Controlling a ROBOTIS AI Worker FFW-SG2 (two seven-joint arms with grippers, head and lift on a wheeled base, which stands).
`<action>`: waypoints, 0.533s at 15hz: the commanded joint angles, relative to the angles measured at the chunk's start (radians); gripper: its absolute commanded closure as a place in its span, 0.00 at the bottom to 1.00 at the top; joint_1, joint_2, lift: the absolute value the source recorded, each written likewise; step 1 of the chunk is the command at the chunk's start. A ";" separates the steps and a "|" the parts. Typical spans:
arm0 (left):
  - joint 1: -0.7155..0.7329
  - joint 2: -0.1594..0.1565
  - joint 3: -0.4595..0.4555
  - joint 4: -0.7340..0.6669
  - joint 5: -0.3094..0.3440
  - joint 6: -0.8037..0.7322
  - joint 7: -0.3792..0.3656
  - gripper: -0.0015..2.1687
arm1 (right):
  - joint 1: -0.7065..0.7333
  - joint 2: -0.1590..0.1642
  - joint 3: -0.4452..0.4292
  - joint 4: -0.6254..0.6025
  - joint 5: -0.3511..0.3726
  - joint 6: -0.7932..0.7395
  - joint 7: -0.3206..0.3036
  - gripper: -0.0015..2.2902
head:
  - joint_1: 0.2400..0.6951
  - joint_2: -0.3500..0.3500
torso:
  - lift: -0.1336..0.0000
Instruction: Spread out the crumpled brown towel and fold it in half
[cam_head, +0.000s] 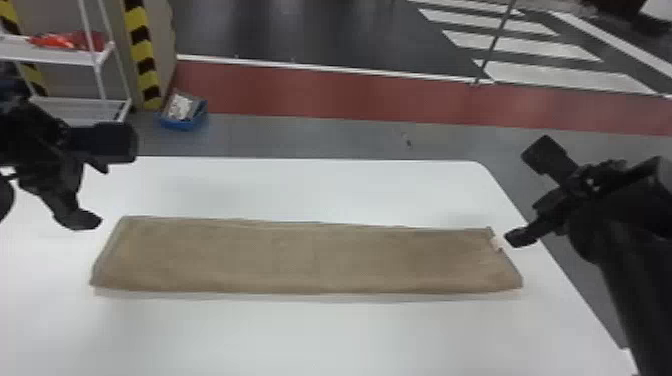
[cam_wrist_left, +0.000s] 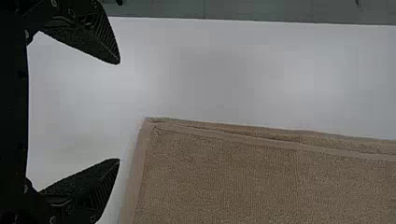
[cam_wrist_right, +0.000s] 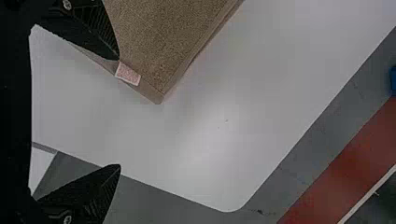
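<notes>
The brown towel (cam_head: 310, 257) lies flat on the white table as a long folded strip running left to right. My left gripper (cam_head: 107, 187) is open above the table beyond the towel's far left corner; in the left wrist view the same gripper (cam_wrist_left: 119, 111) has bare table between its fingers, with the layered corner of the towel (cam_wrist_left: 233, 177) in front of them. At the towel's right end my right gripper (cam_head: 522, 197) stands open. In the right wrist view one finger of the right gripper (cam_wrist_right: 120, 112) overlaps the towel's edge (cam_wrist_right: 159, 42) near a small pale tag (cam_wrist_right: 127, 73).
The white table (cam_head: 300, 335) extends around the towel, its right edge slanting below my right arm. Beyond it on the floor sits a blue bin (cam_head: 184, 114), near a white shelf rack (cam_head: 75, 104) at the back left.
</notes>
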 joint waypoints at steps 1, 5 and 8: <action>0.047 0.013 0.059 -0.060 0.035 0.060 -0.003 0.06 | 0.014 0.000 -0.001 -0.030 -0.016 0.042 0.002 0.03 | 1.00 0.20 | 0.07; 0.096 0.018 0.143 -0.092 0.081 0.122 -0.020 0.05 | 0.042 0.001 -0.032 -0.070 -0.043 0.109 0.004 0.04 | 1.00 0.22 | 0.07; 0.131 0.010 0.206 -0.118 0.139 0.149 -0.020 0.05 | 0.042 0.005 -0.081 -0.090 -0.115 0.256 -0.003 0.05 | 1.00 0.22 | 0.07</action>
